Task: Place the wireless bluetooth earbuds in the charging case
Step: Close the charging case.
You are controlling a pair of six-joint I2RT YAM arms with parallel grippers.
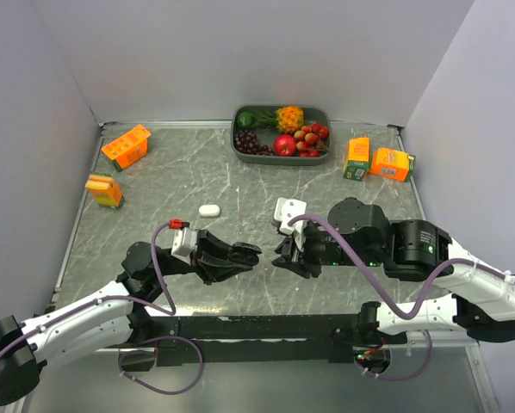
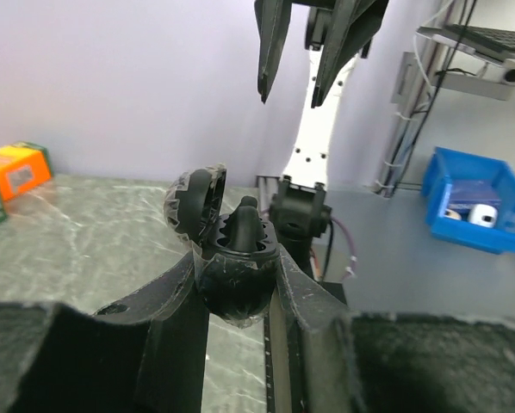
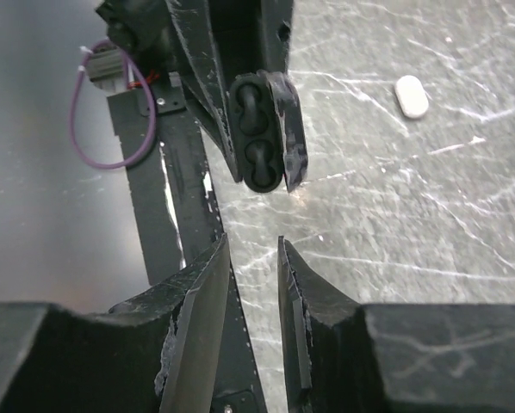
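One black charging case [image 2: 233,297], pill-shaped, with its lid [image 2: 195,202] hinged open, is clamped at its lower body between the fingers of the left pincer [image 1: 245,253]. It is held above the tabletop [image 1: 154,189], between the two arms.

Two dark rounded pieces, judged to be black earbuds [image 2: 247,222], are seen standing in the case's wells, one in each. Whether they are fully seated cannot be told. No white earbuds are seen in any view.

One right pincer [image 3: 252,258] is pointed at the open case, near it but not touching. Its jaws are parted narrowly and nothing is held between them.

One white case [image 1: 209,210], closed, is laid on the tabletop beyond the left pincer, apart from it. One fruit tray [image 1: 279,159] is set at the far edge.

Handling: each earbud is judged very light, rigid and glossy, therefore slippery. It could easily be flicked out or dropped if pinched off-centre. It is best taken across its rounded body with light pressure, or pressed down from the top by a fingertip. The case is judged hard and smooth. Its hinge is judged the weak part, so the lid should not be leaned on.
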